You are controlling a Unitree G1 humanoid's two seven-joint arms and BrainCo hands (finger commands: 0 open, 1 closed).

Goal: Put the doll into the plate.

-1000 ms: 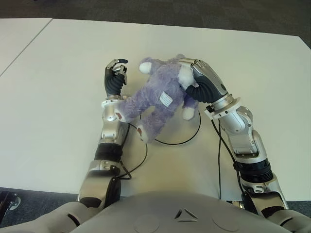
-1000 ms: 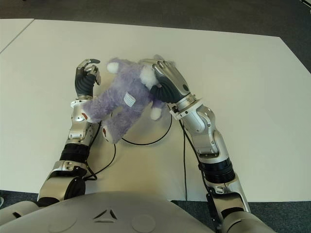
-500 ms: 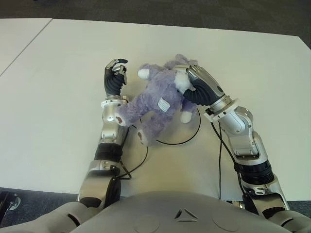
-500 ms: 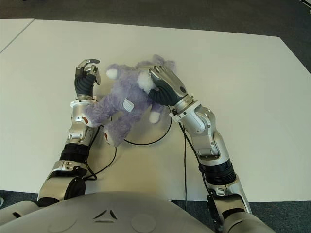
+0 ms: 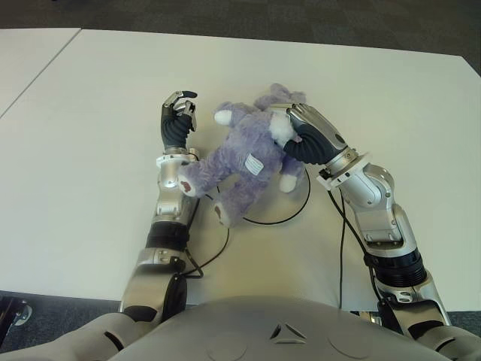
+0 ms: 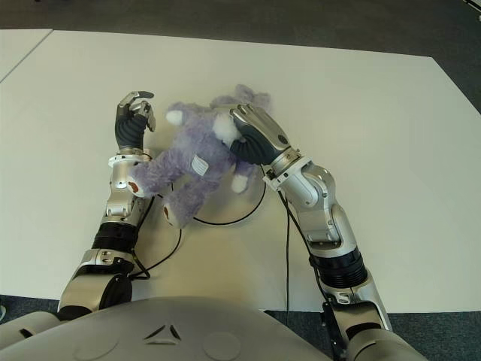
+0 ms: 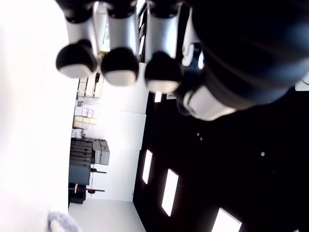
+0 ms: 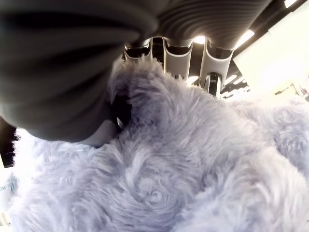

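The doll, a purple plush bear, lies slantwise over the plate, a flat white disc with a dark rim that barely stands out from the white tabletop. Its head and upper body are at the far side, under the right hand, and its 2 legs trail toward the robot, reaching past the plate's left edge.

The right hand is clamped on the doll's head; its wrist view shows fingers sunk into the fur. Holding the head this low lets the body lie flat.

The left hand stands just left of the doll, fingers loosely curled around nothing, apparently kept clear of the drop.

The doll looks nearly placed; letting go remains.
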